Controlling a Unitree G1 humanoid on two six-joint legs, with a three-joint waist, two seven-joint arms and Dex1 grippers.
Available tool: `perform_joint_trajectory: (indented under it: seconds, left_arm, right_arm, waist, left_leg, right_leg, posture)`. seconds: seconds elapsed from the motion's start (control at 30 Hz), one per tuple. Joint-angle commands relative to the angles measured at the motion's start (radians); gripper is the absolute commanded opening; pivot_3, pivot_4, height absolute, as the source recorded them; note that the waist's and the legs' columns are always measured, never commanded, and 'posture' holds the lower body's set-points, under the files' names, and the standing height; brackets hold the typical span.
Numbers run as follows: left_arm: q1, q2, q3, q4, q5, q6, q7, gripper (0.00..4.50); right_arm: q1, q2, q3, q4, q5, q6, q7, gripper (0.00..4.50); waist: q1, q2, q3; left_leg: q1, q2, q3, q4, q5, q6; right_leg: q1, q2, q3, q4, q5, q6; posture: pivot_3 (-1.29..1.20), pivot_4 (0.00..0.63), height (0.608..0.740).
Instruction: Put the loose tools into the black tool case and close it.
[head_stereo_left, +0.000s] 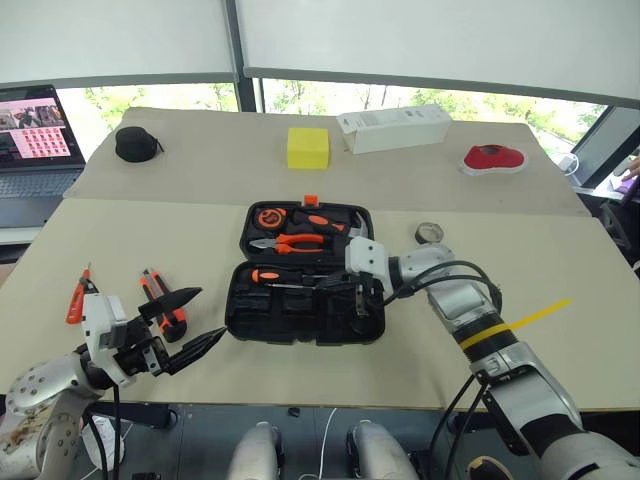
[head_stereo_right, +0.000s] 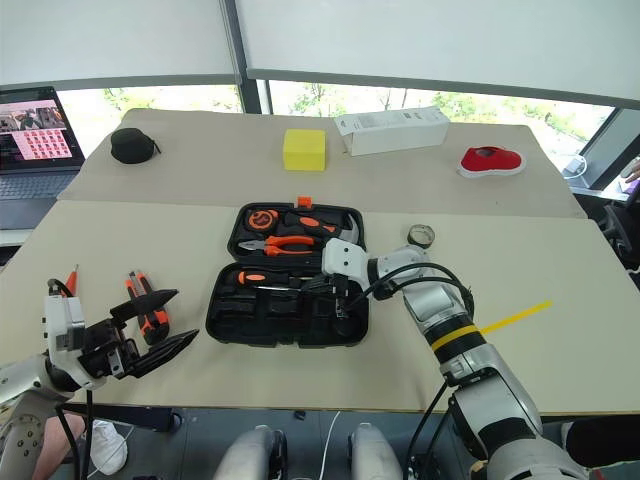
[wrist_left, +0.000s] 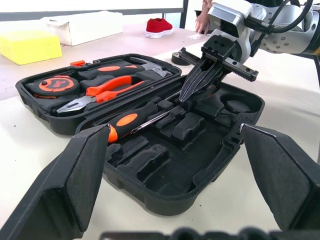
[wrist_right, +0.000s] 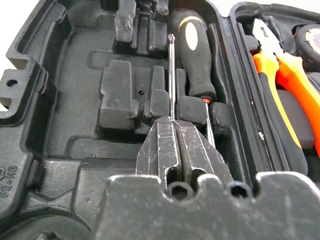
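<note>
Right gripper (wrist_left: 200, 82), jaws closed, apparently pressing a screwdriver (wrist_left: 131, 121) into its slot in the open black tool case (head_stereo_left: 305, 320) at frame centre, while left gripper (head_stereo_left: 180, 325), wide open and empty, waits lower left beside the utility knife (head_stereo_left: 160, 297).

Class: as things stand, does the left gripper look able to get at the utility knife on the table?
Probably yes. The open left gripper hangs empty just beside the utility knife, with nothing between them.
</note>
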Motion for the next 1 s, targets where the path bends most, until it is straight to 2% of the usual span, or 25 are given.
perform_joint_trajectory:
  seconds: [0.03,0.13,0.17,0.27,0.37,0.43,0.53,0.63,0.73,0.8,1.0]
  left_arm:
    - [0.013,-0.008,0.032,-0.009,0.003,-0.036,0.016,4.5]
    - [0.037,-0.006,0.061,-0.007,0.0,-0.046,0.02,4.5]
    - [0.05,-0.003,0.077,-0.007,-0.004,-0.05,0.021,4.5]
    - [0.115,-0.004,0.166,-0.002,-0.026,-0.053,0.03,4.5]
    - [0.19,-0.026,0.267,-0.004,-0.066,-0.023,0.073,4.5]
    - [0.239,-0.049,0.318,-0.005,-0.075,-0.022,0.102,4.5]
    - [0.344,-0.106,0.398,0.027,-0.046,-0.049,0.135,4.5]
    - [0.4,-0.144,0.443,0.067,-0.037,-0.047,0.175,4.5]
    - [0.465,-0.172,0.472,0.092,-0.062,-0.033,0.169,4.5]
    - [0.473,-0.177,0.482,0.099,-0.055,-0.033,0.197,4.5]
    - [0.415,-0.106,0.503,0.085,-0.091,0.151,0.401,4.5]
  right_arm:
    - [-0.006,-0.013,-0.165,-0.08,0.165,-0.052,0.019,0.12]
    - [0.037,-0.06,-0.232,-0.161,0.254,0.01,0.057,0.12]
    - [0.06,-0.083,-0.254,-0.194,0.284,0.053,0.061,0.34]
    - [0.179,-0.17,-0.347,-0.305,0.354,0.131,0.046,1.21]
    - [0.316,-0.235,-0.425,-0.368,0.371,0.111,0.033,2.2]
    - [0.401,-0.252,-0.461,-0.387,0.388,0.047,0.064,3.02]
    - [0.557,-0.22,-0.552,-0.38,0.454,-0.087,0.13,3.9]
    - [0.641,-0.218,-0.57,-0.378,0.445,-0.124,0.122,3.9]
    - [0.695,-0.216,-0.579,-0.414,0.499,-0.09,0.128,4.48]
    - [0.706,-0.212,-0.573,-0.426,0.503,-0.095,0.123,4.48]
    - [0.668,-0.182,-0.548,-0.484,0.508,-0.108,0.095,4.48]
  waist:
    - [0.001,0.0,0.0]
    - [0.006,0.0,0.0]
    - [0.007,0.0,0.0]
    - [0.01,0.0,0.0]
    - [0.01,0.0,0.0]
    - [0.007,0.0,0.0]
    - [-0.001,-0.001,0.0]
    - [-0.004,-0.001,0.0]
    - [-0.004,-0.003,0.001]
    - [-0.004,-0.003,0.001]
    - [0.009,-0.004,0.001]
  left_leg:
    - [0.0,0.0,0.0,0.0,0.0,0.0]
    - [0.0,0.0,0.0,0.0,0.0,0.0]
    - [0.0,0.0,0.0,0.0,0.0,0.0]
    - [0.0,0.0,0.0,0.0,0.0,0.0]
    - [-0.001,0.0,0.0,0.0,0.0,0.0]
    - [-0.001,0.0,0.001,0.0,0.0,0.0]
    - [0.0,0.001,0.002,0.0,0.0,0.0]
    - [0.003,0.0,0.002,-0.001,0.0,0.0]
    - [0.004,0.0,0.002,0.0,0.0,0.0]
    - [0.009,0.001,0.002,-0.001,-0.001,0.0]
    - [0.012,0.002,0.001,-0.001,-0.001,-0.001]
  right_leg:
    - [0.0,0.0,0.0,0.0,0.0,0.0]
    - [0.0,0.0,0.0,0.0,0.0,0.0]
    - [0.0,0.0,0.0,0.0,0.0,0.0]
    - [0.0,-0.001,0.0,-0.001,0.0,0.0]
    - [0.0,-0.001,0.0,-0.002,0.0,0.0]
    - [0.0,-0.002,0.001,-0.003,0.0,0.0]
    - [0.001,0.0,0.001,-0.003,-0.001,0.0]
    - [0.005,0.0,0.001,-0.003,-0.002,0.0]
    - [0.006,-0.001,0.001,-0.004,-0.002,0.0]
    - [0.011,-0.001,0.001,-0.006,-0.004,-0.003]
    - [0.012,-0.002,0.0,-0.009,-0.009,-0.005]
  posture:
    - [0.0,0.15,0.74]
    - [0.0,0.15,0.74]
    - [0.0,0.15,0.74]
    - [0.0,0.15,0.74]
    - [0.0,0.15,0.74]
    - [0.0,0.15,0.74]
    - [0.0,0.15,0.74]
    - [0.0,0.15,0.74]
    - [0.0,0.15,0.74]
    - [0.0,0.15,0.74]
    - [0.0,0.15,0.74]
